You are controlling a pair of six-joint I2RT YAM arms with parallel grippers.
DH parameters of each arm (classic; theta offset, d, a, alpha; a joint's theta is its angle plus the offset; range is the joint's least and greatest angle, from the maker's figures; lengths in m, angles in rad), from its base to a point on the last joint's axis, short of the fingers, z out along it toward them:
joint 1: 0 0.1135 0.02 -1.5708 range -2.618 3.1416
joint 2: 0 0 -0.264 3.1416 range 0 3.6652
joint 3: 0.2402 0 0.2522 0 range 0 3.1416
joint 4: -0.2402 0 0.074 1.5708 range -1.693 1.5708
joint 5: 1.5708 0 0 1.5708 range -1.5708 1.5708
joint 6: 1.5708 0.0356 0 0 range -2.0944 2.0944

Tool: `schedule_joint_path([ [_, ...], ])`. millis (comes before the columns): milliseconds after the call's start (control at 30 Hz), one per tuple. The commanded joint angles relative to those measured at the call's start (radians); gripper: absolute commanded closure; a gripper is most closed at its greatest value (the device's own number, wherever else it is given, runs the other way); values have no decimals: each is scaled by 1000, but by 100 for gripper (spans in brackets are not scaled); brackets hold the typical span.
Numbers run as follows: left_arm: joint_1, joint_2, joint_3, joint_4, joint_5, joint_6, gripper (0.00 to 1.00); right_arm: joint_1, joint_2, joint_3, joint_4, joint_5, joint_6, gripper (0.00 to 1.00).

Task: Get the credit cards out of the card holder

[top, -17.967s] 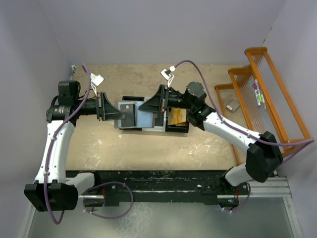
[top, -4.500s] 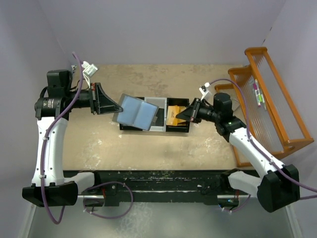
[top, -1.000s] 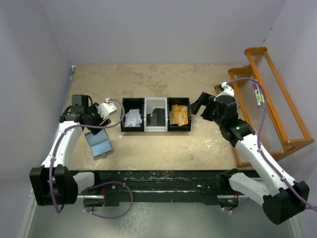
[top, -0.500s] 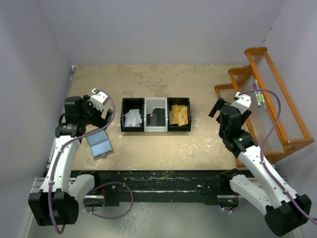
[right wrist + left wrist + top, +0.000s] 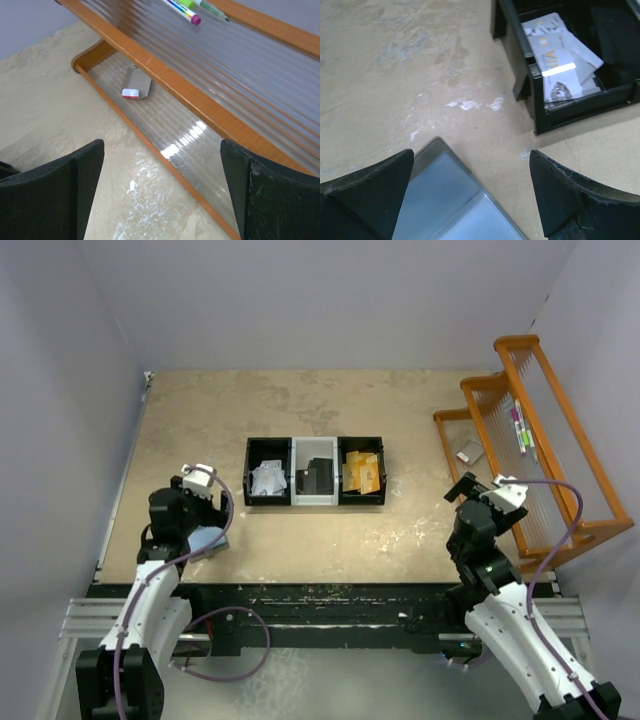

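While only part of its inside shows, the task looks all but done: on the table [image 5: 330, 410] stands the three-compartment tray [image 5: 315, 503], and the left gripper [image 5: 471, 160] hangs spread wide and empty above the card holder [image 5: 447, 200], the right gripper [image 5: 162, 145] just as wide and empty far to the right. The card holder lies open and flat, near the tray's left end but apart from it, its visible pockets bare. The credit cards rest in the tray, white ones [image 5: 268, 480] left, black [image 5: 318, 478] middle, orange-gold [image 5: 362, 472] right.
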Motion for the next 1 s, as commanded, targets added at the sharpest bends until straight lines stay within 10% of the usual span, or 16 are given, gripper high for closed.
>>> schedule_joint_path([
  [0, 5, -45, -104, 275, -185, -128, 1, -1, -1, -46, 86, 95, -1, 0],
  [367, 4, -165, -168, 262, -222, -133, 1, 0, 122, -211, 487, -103, -225, 0],
  [667, 3, -292, -237, 253, -226, -134, 1, -1, -25, -242, 442, -426, -368, 0],
  [967, 3, -284, -236, 260, -206, -128, 1, -22, -181, -328, 452, -395, -349, 0],
])
